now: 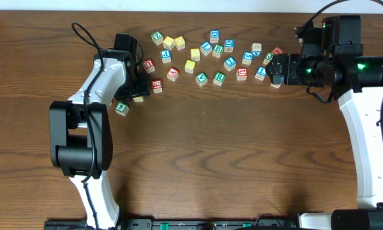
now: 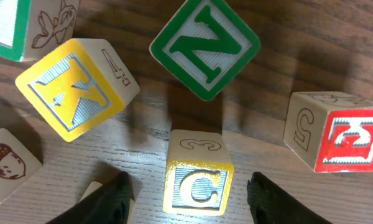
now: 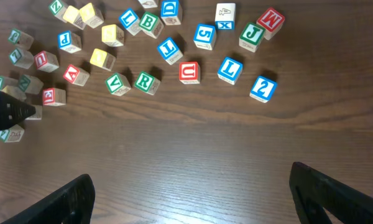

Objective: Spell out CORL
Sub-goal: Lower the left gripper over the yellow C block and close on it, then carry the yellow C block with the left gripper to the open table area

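A yellow C block (image 2: 196,177) lies on the table between the open fingers of my left gripper (image 2: 189,190), untouched on both sides. In the overhead view the left gripper (image 1: 139,89) is low over this block (image 1: 138,98) at the left end of the block cluster. A green R block (image 3: 147,82) and a blue L block (image 3: 230,70) lie in the cluster, also in the overhead view, R (image 1: 219,78) and L (image 1: 261,73). I cannot make out an O block. My right gripper (image 3: 193,186) is open and empty, above the cluster's right end (image 1: 274,69).
Around the C block lie a green N block (image 2: 205,46), a yellow K block (image 2: 74,87) and a red block (image 2: 348,140). Several more letter blocks are scattered along the back (image 1: 204,51). Bare wooden table (image 1: 230,153) fills the front half.
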Controlling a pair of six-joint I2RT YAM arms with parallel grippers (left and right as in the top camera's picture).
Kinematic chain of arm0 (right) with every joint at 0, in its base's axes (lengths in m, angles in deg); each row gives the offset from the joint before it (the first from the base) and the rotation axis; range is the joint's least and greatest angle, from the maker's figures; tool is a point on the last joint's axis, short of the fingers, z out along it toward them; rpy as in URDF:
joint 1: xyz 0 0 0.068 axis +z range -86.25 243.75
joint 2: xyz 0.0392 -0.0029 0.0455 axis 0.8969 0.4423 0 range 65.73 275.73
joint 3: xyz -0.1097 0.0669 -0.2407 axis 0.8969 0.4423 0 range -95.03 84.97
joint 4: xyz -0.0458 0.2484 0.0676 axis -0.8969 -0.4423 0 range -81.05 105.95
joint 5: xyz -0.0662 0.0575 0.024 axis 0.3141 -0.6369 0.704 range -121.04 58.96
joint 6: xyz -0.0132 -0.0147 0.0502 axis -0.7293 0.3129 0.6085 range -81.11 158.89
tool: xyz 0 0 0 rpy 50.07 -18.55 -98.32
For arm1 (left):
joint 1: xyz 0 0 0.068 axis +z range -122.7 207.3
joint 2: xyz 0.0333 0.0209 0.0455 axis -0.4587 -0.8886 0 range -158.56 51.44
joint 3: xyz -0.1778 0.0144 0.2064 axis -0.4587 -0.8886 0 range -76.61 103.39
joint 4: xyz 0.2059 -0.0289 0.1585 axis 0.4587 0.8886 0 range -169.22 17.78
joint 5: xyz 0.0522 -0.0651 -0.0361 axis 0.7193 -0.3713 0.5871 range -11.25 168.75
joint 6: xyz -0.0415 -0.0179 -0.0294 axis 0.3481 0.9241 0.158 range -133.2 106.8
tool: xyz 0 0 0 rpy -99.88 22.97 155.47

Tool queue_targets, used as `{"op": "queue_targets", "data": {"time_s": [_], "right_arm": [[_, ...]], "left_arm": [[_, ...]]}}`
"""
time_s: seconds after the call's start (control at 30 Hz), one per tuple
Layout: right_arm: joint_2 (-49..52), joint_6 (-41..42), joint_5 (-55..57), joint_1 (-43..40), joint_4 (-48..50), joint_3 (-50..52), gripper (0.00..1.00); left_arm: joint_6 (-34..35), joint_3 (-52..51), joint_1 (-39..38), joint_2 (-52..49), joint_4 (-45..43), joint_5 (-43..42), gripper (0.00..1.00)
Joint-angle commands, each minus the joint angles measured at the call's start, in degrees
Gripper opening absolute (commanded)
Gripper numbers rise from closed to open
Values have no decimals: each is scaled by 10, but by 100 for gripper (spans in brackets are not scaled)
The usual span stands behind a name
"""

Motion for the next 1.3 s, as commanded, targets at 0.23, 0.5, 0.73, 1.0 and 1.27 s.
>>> {"op": "queue_targets", "data": {"time_s": [0.23, 0.5, 0.73, 1.0, 1.27], "right_arm": [[2, 5, 1, 3, 0, -11, 95], [2, 5, 1, 3, -1, -11, 95], [2, 5, 1, 3, -4, -11, 95], [2, 5, 1, 3, -4, -11, 95], [2, 5, 1, 3, -3, -11, 96]], "left_arm": [[-10, -3, 1, -24, -8, 7, 43], [-10, -3, 1, -24, -15, 7, 36], [-10, -3, 1, -24, -19, 7, 29], [-10, 5, 1, -18, -1, 7, 26], [-10, 7, 1, 41, 29, -5, 25]]}}
